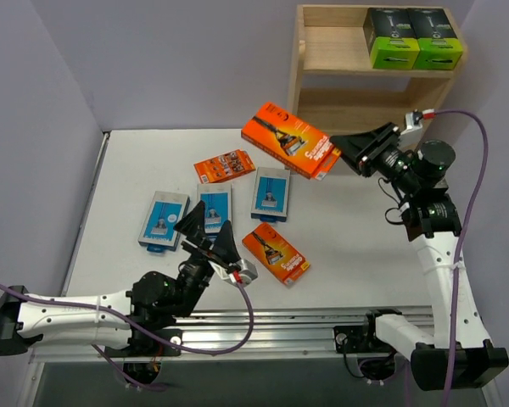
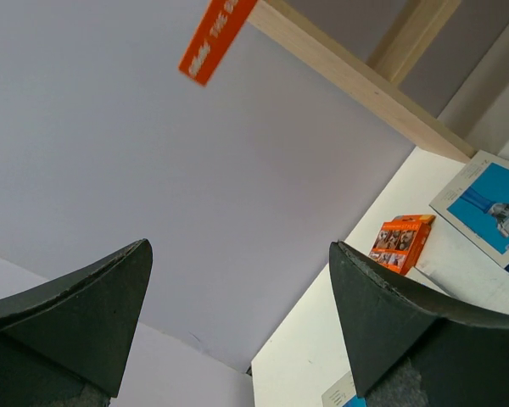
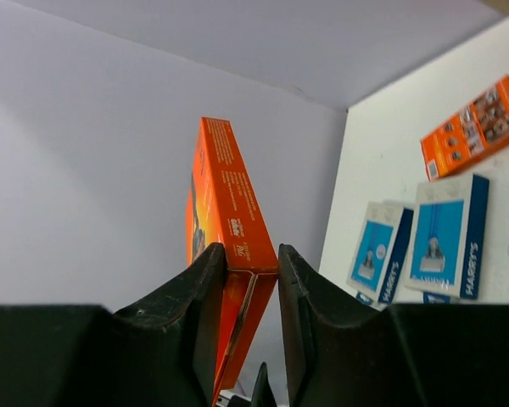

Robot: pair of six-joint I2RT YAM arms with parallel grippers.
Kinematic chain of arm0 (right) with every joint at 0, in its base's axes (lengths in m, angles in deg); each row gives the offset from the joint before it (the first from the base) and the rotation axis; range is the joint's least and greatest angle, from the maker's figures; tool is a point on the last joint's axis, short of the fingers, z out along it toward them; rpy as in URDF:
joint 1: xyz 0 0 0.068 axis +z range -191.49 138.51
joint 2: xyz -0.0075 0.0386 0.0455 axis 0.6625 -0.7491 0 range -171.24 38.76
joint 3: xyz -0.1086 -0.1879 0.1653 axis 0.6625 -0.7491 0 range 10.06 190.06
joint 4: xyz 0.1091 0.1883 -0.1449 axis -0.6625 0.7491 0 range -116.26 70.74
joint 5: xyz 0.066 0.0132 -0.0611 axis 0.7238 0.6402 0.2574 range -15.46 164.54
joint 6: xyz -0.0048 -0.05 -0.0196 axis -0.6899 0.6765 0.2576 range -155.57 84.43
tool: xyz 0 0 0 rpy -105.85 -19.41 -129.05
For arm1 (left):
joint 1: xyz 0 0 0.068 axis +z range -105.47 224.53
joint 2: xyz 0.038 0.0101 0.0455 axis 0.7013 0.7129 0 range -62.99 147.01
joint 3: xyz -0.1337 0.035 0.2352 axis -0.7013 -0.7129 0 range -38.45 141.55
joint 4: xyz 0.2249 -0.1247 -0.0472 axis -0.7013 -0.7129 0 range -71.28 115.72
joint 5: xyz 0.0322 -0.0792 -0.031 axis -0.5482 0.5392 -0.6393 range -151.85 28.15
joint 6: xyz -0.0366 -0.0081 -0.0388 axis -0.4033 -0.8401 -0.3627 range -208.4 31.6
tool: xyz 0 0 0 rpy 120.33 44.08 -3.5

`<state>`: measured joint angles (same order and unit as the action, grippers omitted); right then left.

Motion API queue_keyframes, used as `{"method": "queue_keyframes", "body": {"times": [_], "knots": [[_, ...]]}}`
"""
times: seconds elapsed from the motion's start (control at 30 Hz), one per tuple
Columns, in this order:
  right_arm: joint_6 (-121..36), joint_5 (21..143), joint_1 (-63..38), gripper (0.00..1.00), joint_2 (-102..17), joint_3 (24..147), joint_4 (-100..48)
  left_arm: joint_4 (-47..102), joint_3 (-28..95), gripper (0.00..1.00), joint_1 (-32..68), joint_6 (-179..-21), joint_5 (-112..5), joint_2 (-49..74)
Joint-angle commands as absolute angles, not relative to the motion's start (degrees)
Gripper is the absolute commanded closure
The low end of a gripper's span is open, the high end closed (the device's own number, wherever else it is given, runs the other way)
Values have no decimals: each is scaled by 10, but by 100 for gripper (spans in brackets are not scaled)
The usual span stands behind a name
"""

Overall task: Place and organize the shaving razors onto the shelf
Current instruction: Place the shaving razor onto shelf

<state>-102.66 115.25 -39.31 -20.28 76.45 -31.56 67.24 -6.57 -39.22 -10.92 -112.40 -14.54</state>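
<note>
Pinching one end of a large flat orange razor pack in my right jaws, I hold it in the air over the far right part of the white desk, in front of the light wooden two-tier shelf at the far right corner. Two black boxes with lime-green ends sit side by side at the right of its upper tier. My left jaws gape wide and empty over the desk's near left, close to three light-blue cards, a small orange pack and another flat orange pack lying mid-desk.
</note>
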Motion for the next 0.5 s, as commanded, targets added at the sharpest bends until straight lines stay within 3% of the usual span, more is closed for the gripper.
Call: {"method": "queue_keyframes", "body": {"times": [0.0,0.47], "knots": [[-1053,1137,-412,100,-217,830,-393,727,-67,6,-386,-126,-1118,-185],[-1049,1017,-486,100,-308,969,-405,704,-70,6,-384,-167,-1103,-224]]}}
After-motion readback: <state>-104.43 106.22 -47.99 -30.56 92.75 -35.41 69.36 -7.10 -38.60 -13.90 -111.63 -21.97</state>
